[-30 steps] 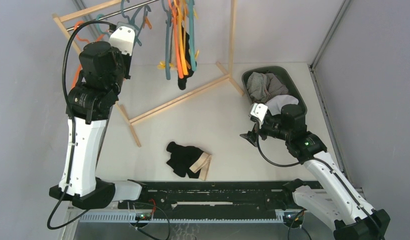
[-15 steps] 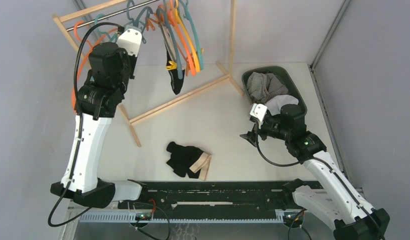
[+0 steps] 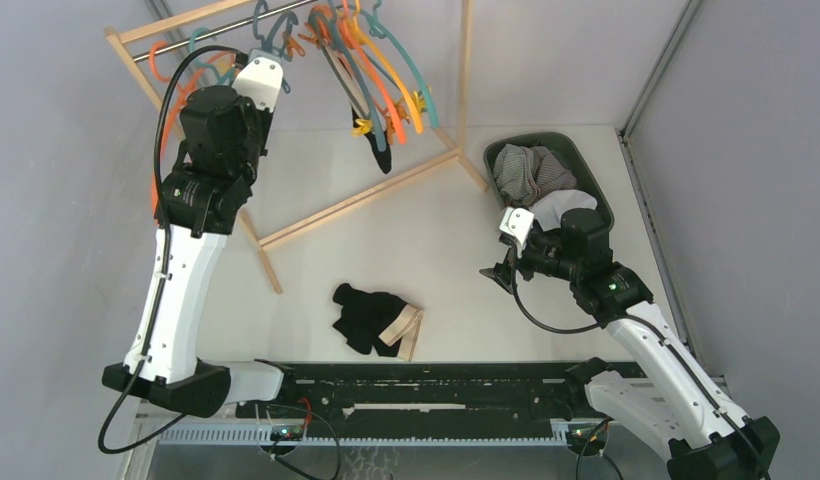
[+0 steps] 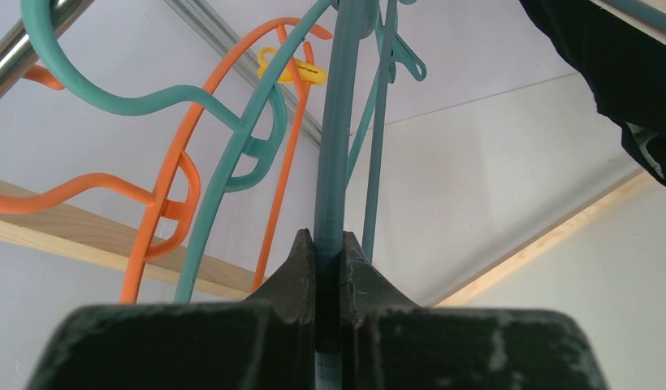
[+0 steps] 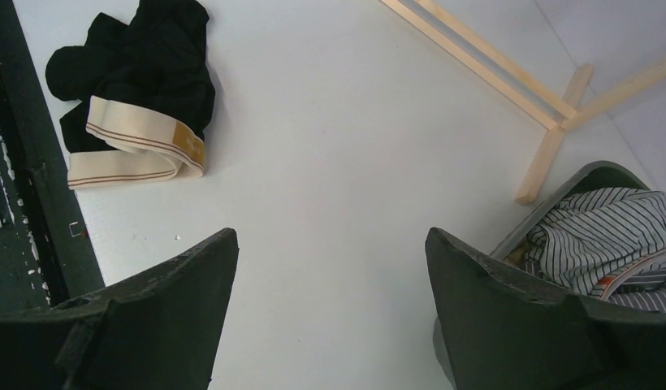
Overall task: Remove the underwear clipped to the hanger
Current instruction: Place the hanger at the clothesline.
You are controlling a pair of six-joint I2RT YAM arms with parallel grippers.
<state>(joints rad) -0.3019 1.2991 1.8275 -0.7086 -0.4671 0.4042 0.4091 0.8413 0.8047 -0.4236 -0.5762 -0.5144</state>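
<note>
My left gripper (image 3: 273,62) is shut on the shaft of a teal hanger (image 4: 334,146) among several teal and orange hangers (image 3: 371,60) on the rack's metal rail (image 3: 201,35). Its own view shows the jaws closed around that shaft (image 4: 328,244). A black underwear (image 3: 380,148) hangs from the swung-out hangers by a yellow clip (image 3: 363,127); its edge shows at the upper right of the left wrist view (image 4: 622,65). Another black underwear with a cream waistband (image 3: 372,316) lies on the table, also in the right wrist view (image 5: 143,73). My right gripper (image 3: 496,273) is open and empty over the table (image 5: 330,244).
A dark green basket (image 3: 590,170) at the back right holds a striped cloth (image 3: 528,170) and a pale cloth (image 3: 564,205); its rim shows in the right wrist view (image 5: 557,191). The wooden rack's floor bars (image 3: 356,197) cross the table's back half.
The bunch of hangers with the black underwear has swung to the right and outward. My left gripper has shifted a little right along the rail. The right arm has not moved.
</note>
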